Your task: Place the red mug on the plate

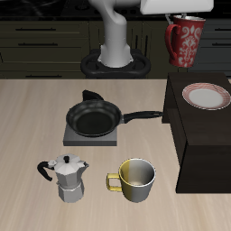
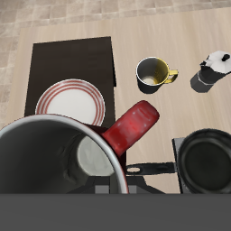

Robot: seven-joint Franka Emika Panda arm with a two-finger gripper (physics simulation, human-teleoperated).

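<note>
A: Right, starting at the counter's (image 1: 36, 117) front edge: a moka pot (image 1: 66, 178) and a yellow-and-grey mug (image 1: 134, 180) side by side, both out of the job. Behind them a black frying pan (image 1: 95, 117) sits on a grey pad.

B: And the task's things?

A: The plate (image 1: 206, 95) lies on a dark raised block (image 1: 194, 149) beside the pan handle, with nothing on it. The red mug (image 1: 187, 41) hangs in the air, well above and somewhat farther back than the plate, upright with its handle toward the robot's base.

B: So the carry step?

A: I'd say so, lifted and in transit. The claw (image 1: 186, 15) is closed on the mug's rim. Next it likely needs to come forward until the mug is over the plate's centre, then lower gently; the plate is clearly wider than the mug, so there's some margin.

B: Anything unclear?

A: The fingers themselves are hard to make out; in the exterior view the mug partly hides them. From the wrist camera the mug's dark mouth fills much of the view and covers part of the plate
</note>
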